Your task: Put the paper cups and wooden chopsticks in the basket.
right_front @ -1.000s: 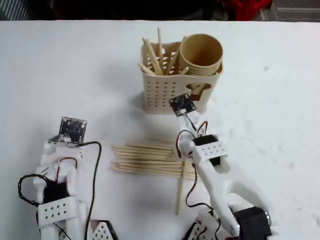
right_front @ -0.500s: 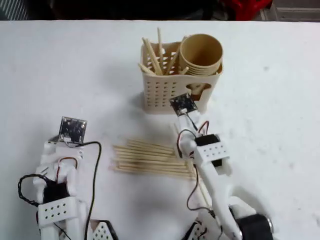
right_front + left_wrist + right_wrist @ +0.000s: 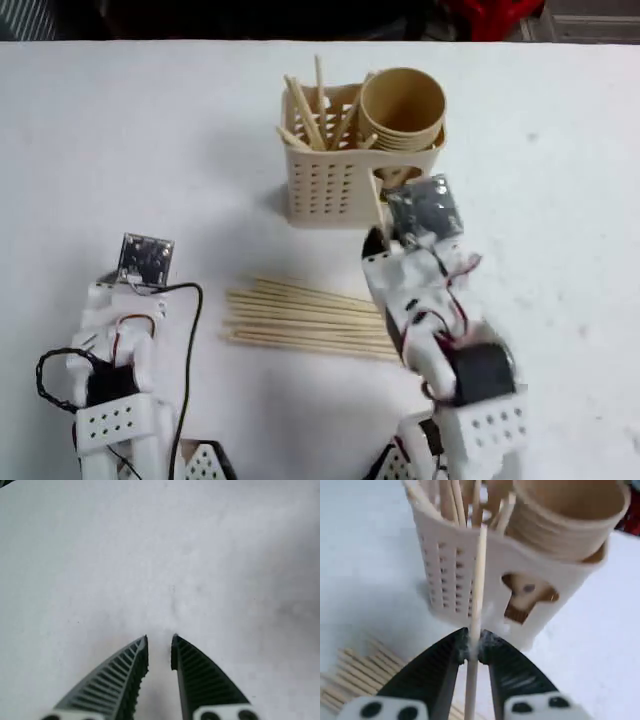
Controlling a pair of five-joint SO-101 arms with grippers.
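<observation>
A cream perforated basket [image 3: 325, 185] [image 3: 451, 575] stands at the table's far middle, with stacked paper cups [image 3: 403, 105] [image 3: 565, 517] and several wooden chopsticks [image 3: 305, 105] inside it. More chopsticks lie in a loose pile [image 3: 300, 318] [image 3: 357, 672] on the table in front of it. My right gripper [image 3: 473, 646] is shut on a single chopstick [image 3: 479, 575] [image 3: 379, 208], held lengthwise just in front of the basket's near wall. My left gripper [image 3: 159, 641] rests over bare table at the front left, its fingertips nearly together with nothing between them.
The left arm [image 3: 120, 350] sits at the front left, well away from the pile. The right arm [image 3: 440, 330] rises between the pile's right end and the basket. White table [image 3: 150, 130] spreads on both sides.
The right arm has lifted one chopstick off the table by the pile and swung up toward the basket. The left arm has stayed still.
</observation>
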